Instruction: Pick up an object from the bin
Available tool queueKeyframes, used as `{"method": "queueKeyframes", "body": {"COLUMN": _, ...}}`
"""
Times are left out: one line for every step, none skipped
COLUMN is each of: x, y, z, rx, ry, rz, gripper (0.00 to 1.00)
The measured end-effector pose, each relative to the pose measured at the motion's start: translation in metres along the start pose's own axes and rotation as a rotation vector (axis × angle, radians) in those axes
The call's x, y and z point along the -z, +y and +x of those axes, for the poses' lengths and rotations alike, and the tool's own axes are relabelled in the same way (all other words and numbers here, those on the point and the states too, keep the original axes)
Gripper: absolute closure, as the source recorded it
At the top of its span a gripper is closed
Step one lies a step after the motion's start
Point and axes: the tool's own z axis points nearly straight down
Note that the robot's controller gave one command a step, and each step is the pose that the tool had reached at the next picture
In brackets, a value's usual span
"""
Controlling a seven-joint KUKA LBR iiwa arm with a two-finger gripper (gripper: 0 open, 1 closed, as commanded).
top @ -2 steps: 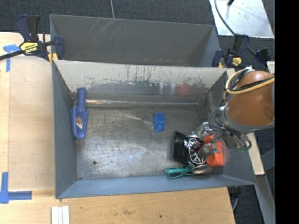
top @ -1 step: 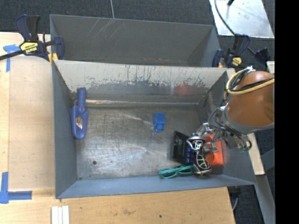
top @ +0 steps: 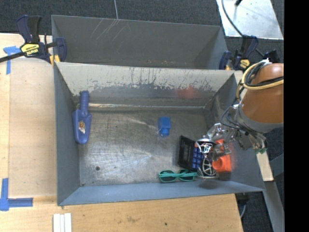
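Note:
My gripper (top: 218, 132) hangs over the bin's front right corner, above a small cluster of things. Right under it lie a black calculator with blue keys (top: 189, 154), an orange block-like thing (top: 223, 164) and a thin wire item (top: 207, 168). A pair of green glasses (top: 176, 176) lies just left of them by the front wall. The cluster partly hides behind the gripper, and I cannot tell whether it touches anything.
A small blue block (top: 164, 126) stands near the middle of the floor. A blue scoop-like tool with a handle (top: 81, 120) leans at the left wall. The arm with its orange dome comes in over the right rim.

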Motion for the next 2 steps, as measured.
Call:
{"method": "queueKeyframes", "body": {"x": 0.037, "y": 0.001, "z": -0.018, "rx": -0.05, "ry": -0.008, "rz": 0.003, "gripper": 1.0}}
{"method": "queueKeyframes", "body": {"x": 0.073, "y": -0.003, "z": 0.009, "rx": -0.027, "ry": 0.004, "rz": -0.003, "gripper": 1.0}}
